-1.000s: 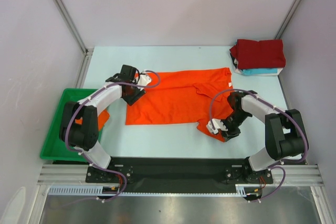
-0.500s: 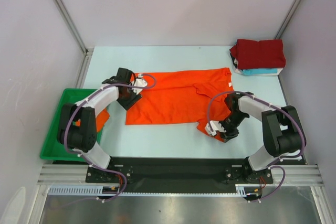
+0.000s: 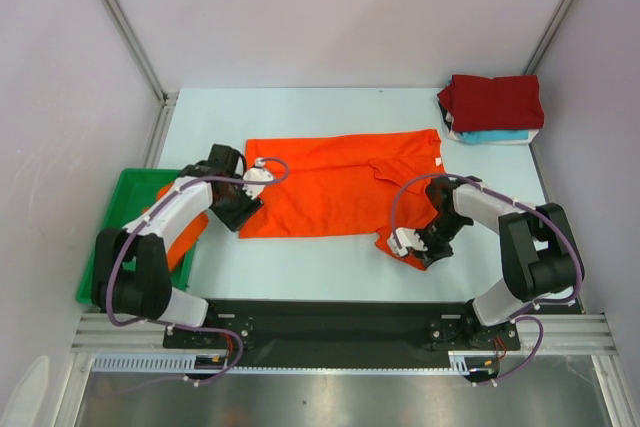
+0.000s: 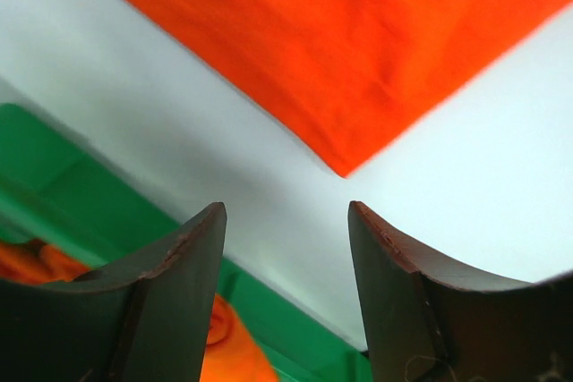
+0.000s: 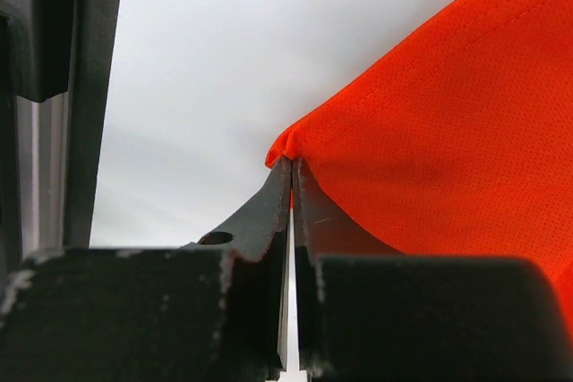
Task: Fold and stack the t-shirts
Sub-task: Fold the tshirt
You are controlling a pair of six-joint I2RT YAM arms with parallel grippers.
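1. The orange shirt (image 3: 330,187) lies spread on the middle of the worktop (image 3: 300,267). It is mostly flat, but its right side is folded over and rumpled.
2. Your right tool (image 5: 292,172) is clenched on the near right corner of this shirt. In the right wrist view the two fingers meet with the cloth edge pinched between them.
3. Your left tool (image 4: 285,212) is released, with its fingers apart. It hovers just beside the near left corner of the shirt, and that corner shows between the fingers in the left wrist view.
4. A folded dark red shirt (image 3: 495,102) lies on a turquoise shirt (image 3: 490,136) in the far right corner, well apart from the orange one.
5. A green tray (image 3: 100,257) stands at the left edge of the worktop, and a second orange shirt (image 4: 240,360) lies in it.
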